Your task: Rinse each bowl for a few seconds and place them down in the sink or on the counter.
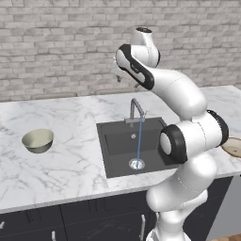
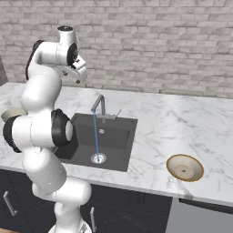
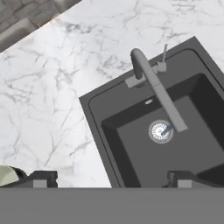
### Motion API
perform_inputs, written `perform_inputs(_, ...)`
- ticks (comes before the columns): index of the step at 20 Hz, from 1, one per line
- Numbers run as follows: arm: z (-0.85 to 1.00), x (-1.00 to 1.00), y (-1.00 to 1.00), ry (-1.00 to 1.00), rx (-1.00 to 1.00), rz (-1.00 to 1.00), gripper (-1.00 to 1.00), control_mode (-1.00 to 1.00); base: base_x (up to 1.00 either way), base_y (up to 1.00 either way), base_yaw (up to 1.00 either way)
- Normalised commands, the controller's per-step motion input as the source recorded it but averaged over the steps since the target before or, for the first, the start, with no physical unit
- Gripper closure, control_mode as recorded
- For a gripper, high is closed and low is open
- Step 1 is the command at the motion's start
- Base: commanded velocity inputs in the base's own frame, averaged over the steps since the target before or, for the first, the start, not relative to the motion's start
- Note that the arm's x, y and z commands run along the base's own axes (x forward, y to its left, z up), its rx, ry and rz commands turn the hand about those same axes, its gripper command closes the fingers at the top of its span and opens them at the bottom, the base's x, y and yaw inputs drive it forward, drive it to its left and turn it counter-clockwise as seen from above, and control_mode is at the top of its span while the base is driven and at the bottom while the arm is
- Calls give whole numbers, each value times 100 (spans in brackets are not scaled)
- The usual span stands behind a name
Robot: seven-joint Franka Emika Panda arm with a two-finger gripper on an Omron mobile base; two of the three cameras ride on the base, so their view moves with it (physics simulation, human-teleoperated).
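Observation:
The deep greenish-cream bowl (image 1: pixel 37 140) sits upright on the counter (image 1: pixel 70 160) left of the sink (image 1: pixel 117 141); a sliver of it shows in the hand view (image 3: pixel 6 175). The shallow tan bowl (image 2: pixel 184 167) rests on the counter right of the sink, at the frame edge in the left base view (image 1: pixel 234 147). My gripper (image 2: pixel 81 75) hangs high above the sink's back left area, open and holding nothing. In the hand view the gripper (image 3: pixel 111 179) looks straight down, with its fingertips (image 3: pixel 41 178) wide apart over the sink's left rim (image 3: pixel 94 127).
The silver faucet (image 1: pixel 136 110) pours a thin blue stream onto the round drain (image 1: pixel 137 164). In the hand view the faucet spout (image 3: pixel 155 87) reaches over the drain (image 3: pixel 160 131). A grey brick wall backs the counter. Dark cabinets lie below.

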Motion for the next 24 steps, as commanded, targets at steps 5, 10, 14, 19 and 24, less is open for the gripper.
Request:
perform_inputs(5,-2,0,65,16,-4,3,-100,-100,0,0,0)
perform_inputs(10,-7,0,61,26,-3,3,-100,-100,0,0,0)
perform_inputs(14,-13,0,64,27,-4,3,-100,-100,0,0,0)
perform_inputs(19,-12,0,70,22,-2,1,-100,-100,0,0,0)
perform_inputs(24,-13,0,66,21,-1,0,-100,-100,0,0,0)
